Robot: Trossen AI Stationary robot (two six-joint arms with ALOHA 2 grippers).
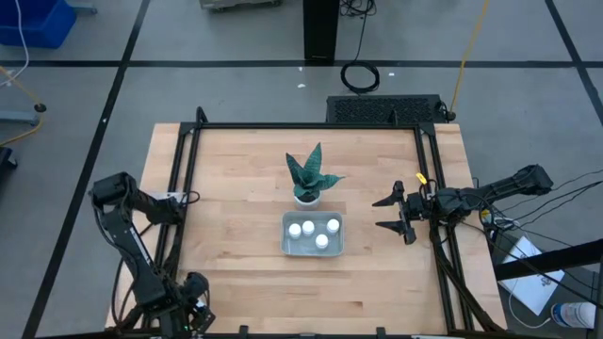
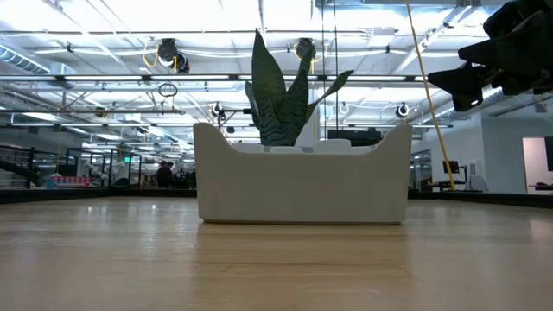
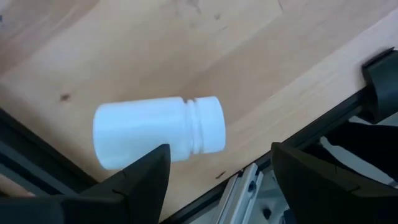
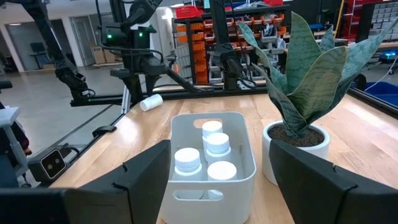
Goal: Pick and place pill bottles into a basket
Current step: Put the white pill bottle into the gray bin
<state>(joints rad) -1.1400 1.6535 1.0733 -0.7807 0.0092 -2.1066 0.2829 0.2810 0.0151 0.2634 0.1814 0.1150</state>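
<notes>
With four pill bottles [image 4: 208, 149] upright in the basket [image 4: 211, 180], the fifth bottle [image 3: 158, 132] lay on the worktop [image 1: 236, 179] just beyond the left tool [image 3: 217, 180], open and empty for grasping.

Basket [image 1: 287, 240]: shallow pale grey-blue tray, rounded corners, raised rim, mid-worktop [image 1: 236, 179], just beside plant pot [image 1: 306, 199]. Four white pill bottles [image 1: 321, 241] upright inside, caps up, clustered close. Fifth pill bottle [image 3: 158, 130] on its side on bare wood near worktop edge, well apart from basket.
</notes>
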